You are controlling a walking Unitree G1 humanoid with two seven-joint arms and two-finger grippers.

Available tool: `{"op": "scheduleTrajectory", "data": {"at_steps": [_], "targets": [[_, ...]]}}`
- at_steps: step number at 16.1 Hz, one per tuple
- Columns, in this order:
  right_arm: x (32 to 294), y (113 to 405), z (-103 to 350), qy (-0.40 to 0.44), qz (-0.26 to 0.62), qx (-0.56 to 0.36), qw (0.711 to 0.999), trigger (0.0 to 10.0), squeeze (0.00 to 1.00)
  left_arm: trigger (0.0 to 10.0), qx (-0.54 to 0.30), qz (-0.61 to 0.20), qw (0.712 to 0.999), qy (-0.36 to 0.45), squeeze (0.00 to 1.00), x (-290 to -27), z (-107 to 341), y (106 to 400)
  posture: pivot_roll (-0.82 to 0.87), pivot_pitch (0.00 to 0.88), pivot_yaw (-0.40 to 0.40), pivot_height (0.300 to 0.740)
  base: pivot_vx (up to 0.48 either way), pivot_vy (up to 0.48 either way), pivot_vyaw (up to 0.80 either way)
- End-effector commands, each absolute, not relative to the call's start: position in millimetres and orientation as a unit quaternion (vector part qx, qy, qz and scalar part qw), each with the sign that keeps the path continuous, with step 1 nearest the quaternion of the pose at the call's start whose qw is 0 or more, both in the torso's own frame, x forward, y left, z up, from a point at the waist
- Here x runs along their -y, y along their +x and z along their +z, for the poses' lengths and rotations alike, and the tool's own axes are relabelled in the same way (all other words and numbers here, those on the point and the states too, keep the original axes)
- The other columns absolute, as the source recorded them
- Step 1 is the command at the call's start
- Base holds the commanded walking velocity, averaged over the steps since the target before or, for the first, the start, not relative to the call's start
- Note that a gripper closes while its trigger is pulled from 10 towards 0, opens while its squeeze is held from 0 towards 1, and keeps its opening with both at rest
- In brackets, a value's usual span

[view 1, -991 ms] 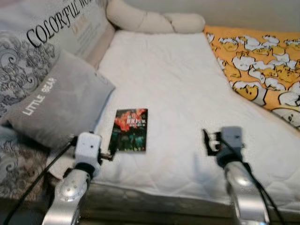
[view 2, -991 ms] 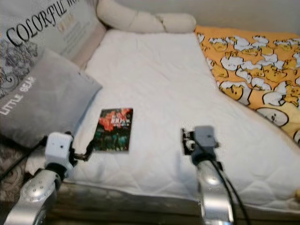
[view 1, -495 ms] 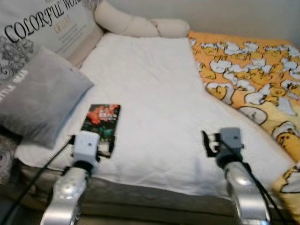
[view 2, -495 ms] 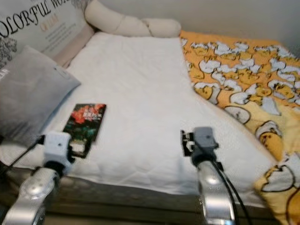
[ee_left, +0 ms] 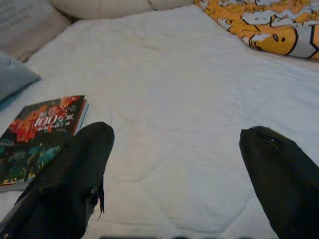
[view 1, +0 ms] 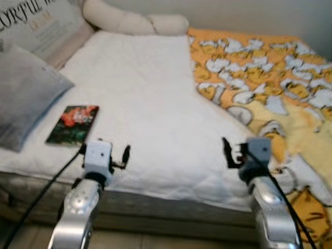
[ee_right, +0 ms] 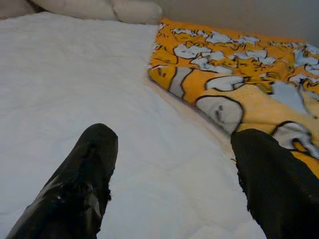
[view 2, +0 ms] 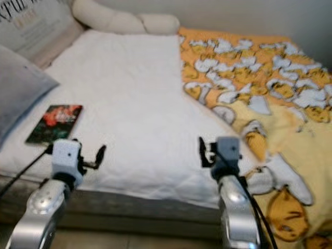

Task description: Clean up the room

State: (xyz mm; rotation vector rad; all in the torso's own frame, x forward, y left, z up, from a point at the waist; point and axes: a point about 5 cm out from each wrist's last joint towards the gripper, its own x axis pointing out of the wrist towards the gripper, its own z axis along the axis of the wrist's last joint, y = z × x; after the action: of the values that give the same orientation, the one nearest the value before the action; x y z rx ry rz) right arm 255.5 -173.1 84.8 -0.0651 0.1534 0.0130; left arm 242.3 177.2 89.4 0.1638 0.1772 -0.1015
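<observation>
Thin dark-covered book [view 1: 72, 124] with red flowers and pale lettering on its front, lying flat at the left of the head-camera frame on the white quilted mattress cover [view 1: 150, 98], close to that cover's near edge and just beside the lower corner of a grey cushion [view 1: 23, 98]. Left gripper [ee_left: 177, 181] low in the frame, to the right of the book and near it, hovering over the bed's front edge, black fingers [ee_left: 75, 174] spread wide apart and empty; book corner just beside one finger in the left wrist view, not touching as far as can be seen. Right gripper [ee_right: 172, 184] lower right of centre, likewise spread open and empty, above the white cover where it meets the orange-yellow blanket [view 1: 259, 78] printed with white cartoon figures. Blanket rumpled across the right half of the bed and spilling over its front edge. Long cream bolster [view 1: 135, 22] along the top of the frame; printed pale pillow [view 1: 36, 23] at upper left.
</observation>
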Motion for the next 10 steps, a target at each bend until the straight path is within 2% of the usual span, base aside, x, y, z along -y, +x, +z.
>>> {"op": "scheduleTrajectory", "data": {"at_steps": [1,10], "targets": [[180.3,255.9,87.7,-0.033,-0.005,-0.072,0.997,10.0,0.01,10.0,-0.087,-0.052,0.992,0.080,0.78,-174.2,90.5,243.3,0.07,0.000,0.001,0.740,0.000,-0.465,0.00],[180.3,255.9,87.7,-0.033,-0.005,-0.072,0.997,10.0,0.01,10.0,-0.087,-0.052,0.992,0.080,0.78,-174.2,90.5,243.3,0.07,0.000,0.001,0.740,0.000,-0.465,0.00]]}}
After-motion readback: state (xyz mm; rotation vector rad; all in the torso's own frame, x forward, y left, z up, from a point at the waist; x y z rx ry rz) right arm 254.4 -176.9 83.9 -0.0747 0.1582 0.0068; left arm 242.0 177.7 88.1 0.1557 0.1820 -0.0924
